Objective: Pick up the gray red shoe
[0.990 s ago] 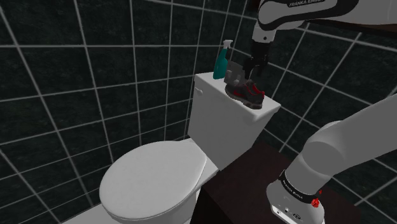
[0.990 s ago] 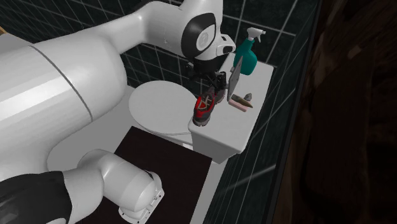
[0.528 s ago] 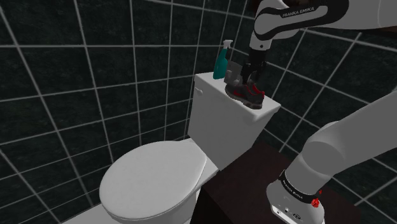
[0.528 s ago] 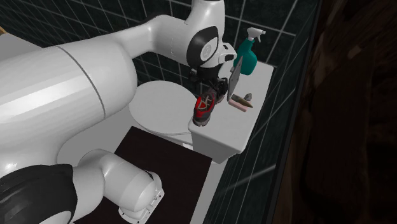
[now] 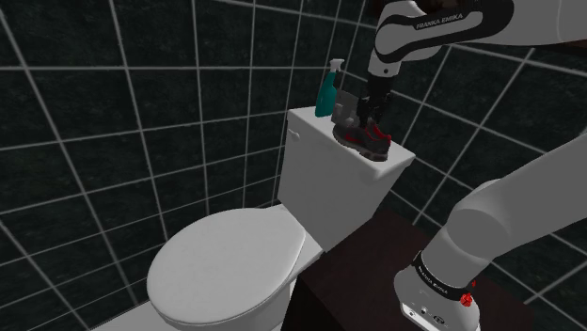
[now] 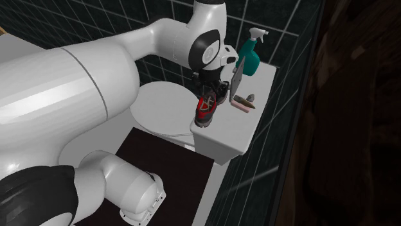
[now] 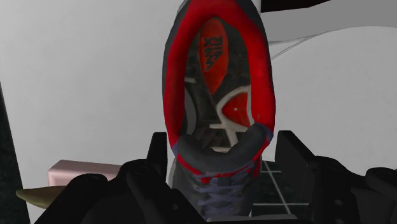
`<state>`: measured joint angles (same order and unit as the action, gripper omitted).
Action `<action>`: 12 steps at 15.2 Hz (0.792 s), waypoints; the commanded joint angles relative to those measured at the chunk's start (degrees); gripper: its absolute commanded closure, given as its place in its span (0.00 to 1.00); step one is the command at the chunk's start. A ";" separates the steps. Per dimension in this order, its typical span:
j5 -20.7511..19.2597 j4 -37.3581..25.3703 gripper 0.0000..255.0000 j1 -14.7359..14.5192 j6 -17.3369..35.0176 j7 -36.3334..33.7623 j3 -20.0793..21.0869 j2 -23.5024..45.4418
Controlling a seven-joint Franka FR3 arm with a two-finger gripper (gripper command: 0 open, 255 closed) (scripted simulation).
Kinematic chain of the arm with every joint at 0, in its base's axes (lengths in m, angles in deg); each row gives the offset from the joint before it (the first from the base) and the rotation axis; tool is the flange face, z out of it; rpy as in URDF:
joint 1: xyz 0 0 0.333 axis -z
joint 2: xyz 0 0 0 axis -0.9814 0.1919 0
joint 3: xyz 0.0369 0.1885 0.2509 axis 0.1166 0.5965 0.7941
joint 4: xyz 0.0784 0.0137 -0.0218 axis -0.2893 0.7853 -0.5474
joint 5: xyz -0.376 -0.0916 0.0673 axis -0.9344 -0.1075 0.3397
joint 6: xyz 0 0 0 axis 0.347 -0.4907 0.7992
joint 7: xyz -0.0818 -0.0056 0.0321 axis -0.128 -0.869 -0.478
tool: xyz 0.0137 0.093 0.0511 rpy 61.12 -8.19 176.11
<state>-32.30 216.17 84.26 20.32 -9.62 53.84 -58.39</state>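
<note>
Right now the gray and red sneaker (image 5: 365,137) sits on the white toilet tank lid (image 5: 306,119), near the edge away from the wall, its red lining and insole facing up into the wrist view (image 7: 219,95). The white arm (image 5: 442,23) reaches down over it, and the jaws are spread, one black finger (image 7: 159,151) on each side of the sneaker's collar. They sit very close to its sides, though real contact cannot be made out, and the sneaker rests flat on the lid. Behind it, against the dark tiled wall, stands a teal spray bottle (image 6: 250,58). A small brown object (image 6: 244,101) lies just beside the sneaker. Below the tank, the toilet's closed white lid (image 5: 230,263) is visible.
</note>
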 commanded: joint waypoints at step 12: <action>0.31 -5.38 1.00 -0.13 -6.13 0.54 0.38 -0.67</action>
<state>-32.01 211.43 84.14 14.82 -9.16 54.20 -59.05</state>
